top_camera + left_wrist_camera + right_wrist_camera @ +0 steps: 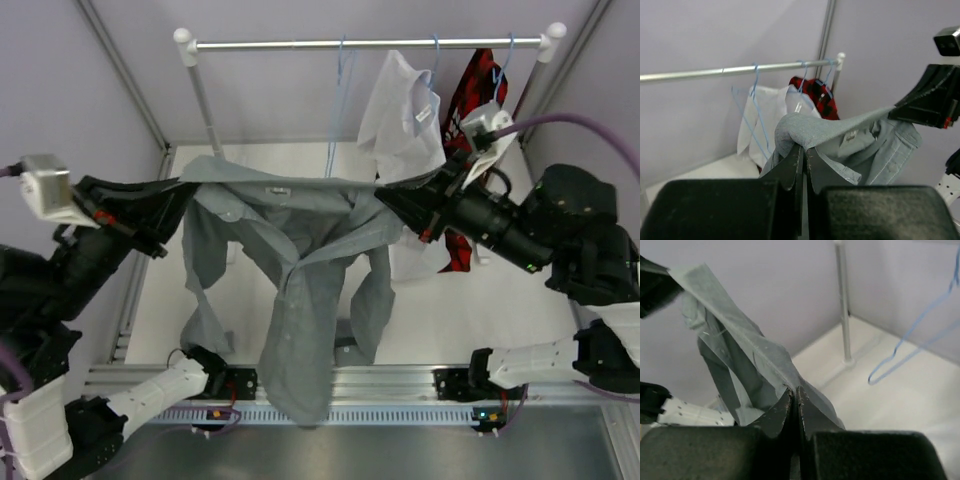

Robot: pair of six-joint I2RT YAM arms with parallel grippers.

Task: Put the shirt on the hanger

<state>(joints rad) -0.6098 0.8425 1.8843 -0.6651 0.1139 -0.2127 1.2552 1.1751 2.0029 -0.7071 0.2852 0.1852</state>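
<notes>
While the left gripper and right gripper each clamp a shoulder of the shirt, stretching it left-to-right across mid-frame, the hanger hangs from the rail at upper centre, just above the taut edge and nearer the right gripper.

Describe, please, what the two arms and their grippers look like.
Both arms are mostly matte black with white links near their bases. The left arm and right arm each carry a white camera box at the wrist, fed by a purple cable. The left gripper and right gripper have slim black fingers with small red marks behind them.
</notes>
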